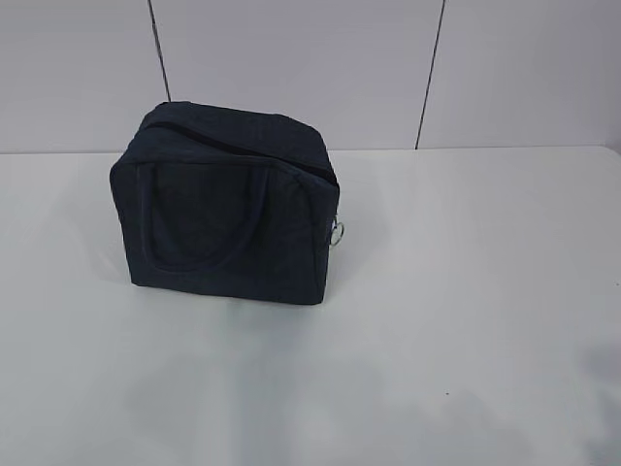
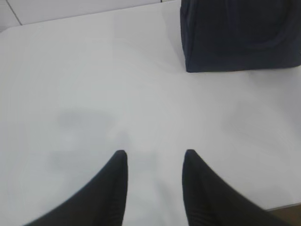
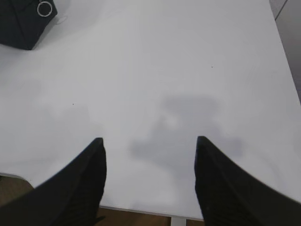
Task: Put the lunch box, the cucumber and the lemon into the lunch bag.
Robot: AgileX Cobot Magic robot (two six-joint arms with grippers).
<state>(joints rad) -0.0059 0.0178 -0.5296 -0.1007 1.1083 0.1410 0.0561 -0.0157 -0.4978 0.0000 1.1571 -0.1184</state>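
Two empty claws, left gripper (image 2: 154,162) and right gripper (image 3: 149,148), hang spread near the table edge, well apart from the boxy navy fabric lunch bag (image 1: 225,209) upright mid-table — zipped, I judge, so with box, cucumber, lemon unseen, I risk declaring it packed wrongly.

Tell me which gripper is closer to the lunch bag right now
Left, it seems. The lunch bag fills the upper right of the left gripper's view, just ahead. In the right gripper's view only the bag's corner shows, far off at upper left.

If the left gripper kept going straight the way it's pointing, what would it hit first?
Probably just the white table. The left gripper points at bare surface; the dark navy fabric lunch bag sits off to its right, though depth is unclear.
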